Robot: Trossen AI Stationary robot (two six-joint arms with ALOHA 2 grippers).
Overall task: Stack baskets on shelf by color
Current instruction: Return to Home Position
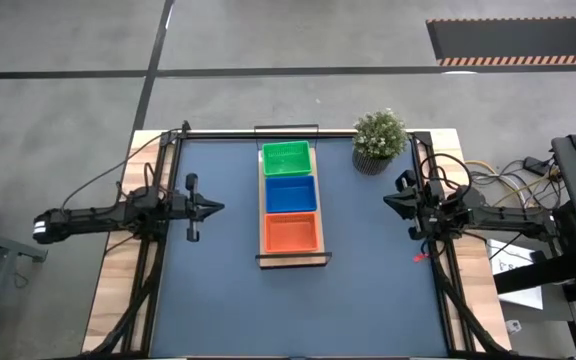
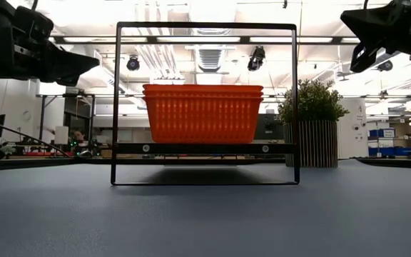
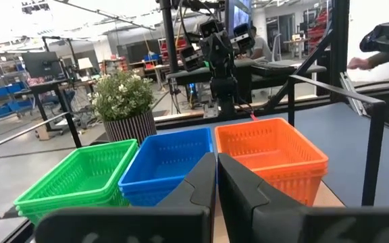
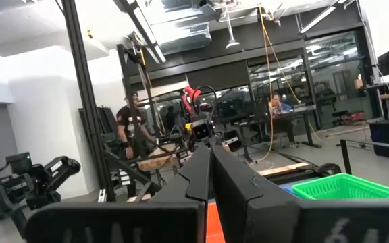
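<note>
Long light-wood shelf (image 1: 290, 259) w/ thin black end frames sits mid-surface, carrying three nested stacks of perforated plastic baskets in a row, side by side. The green stack (image 1: 286, 157) is at the end toward the potted plant (image 1: 378, 138), blue stack (image 1: 290, 193) in the middle, red-orange stack (image 1: 291, 233) at the other end. Left pincer (image 1: 218, 208) hovers over the dark-blue surface (image 1: 218, 300) well left of the shelf, fingers together, nothing held; right pincer (image 1: 388, 200) hangs by the surface's right edge near the plant, fingers likewise together, empty.
</note>
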